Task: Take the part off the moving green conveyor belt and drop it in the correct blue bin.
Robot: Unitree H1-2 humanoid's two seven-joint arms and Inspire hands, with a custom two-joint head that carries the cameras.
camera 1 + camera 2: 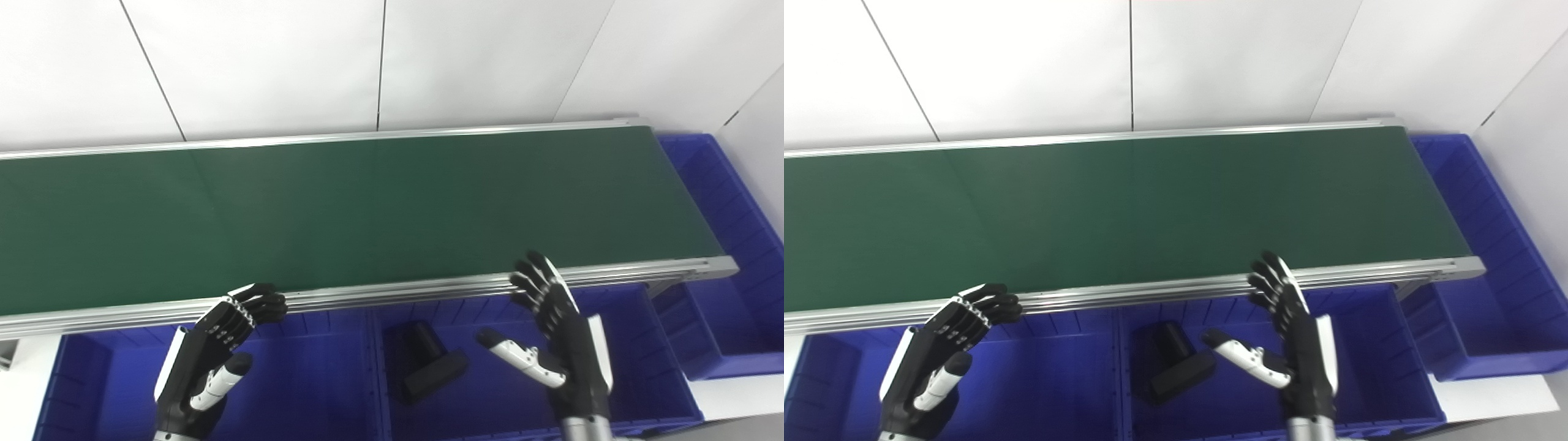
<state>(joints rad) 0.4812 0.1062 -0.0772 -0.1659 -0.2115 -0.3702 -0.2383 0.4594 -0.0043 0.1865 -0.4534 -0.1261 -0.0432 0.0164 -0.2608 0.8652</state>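
The green conveyor belt (343, 214) runs across the view with no part on it. A black part (429, 361) lies in the middle blue bin (637, 367) below the belt's near rail. My right hand (554, 337) hovers over that bin, just right of the part, fingers spread and open, holding nothing. Over the left blue bin (306, 386) my left hand (211, 355) is open too, fingers half curled near the rail, and it is empty.
The aluminium near rail (392, 294) lies just beyond both hands. A third blue bin (735, 257) wraps around the belt's right end. White wall panels stand behind the belt, and a white wall closes in at the far right.
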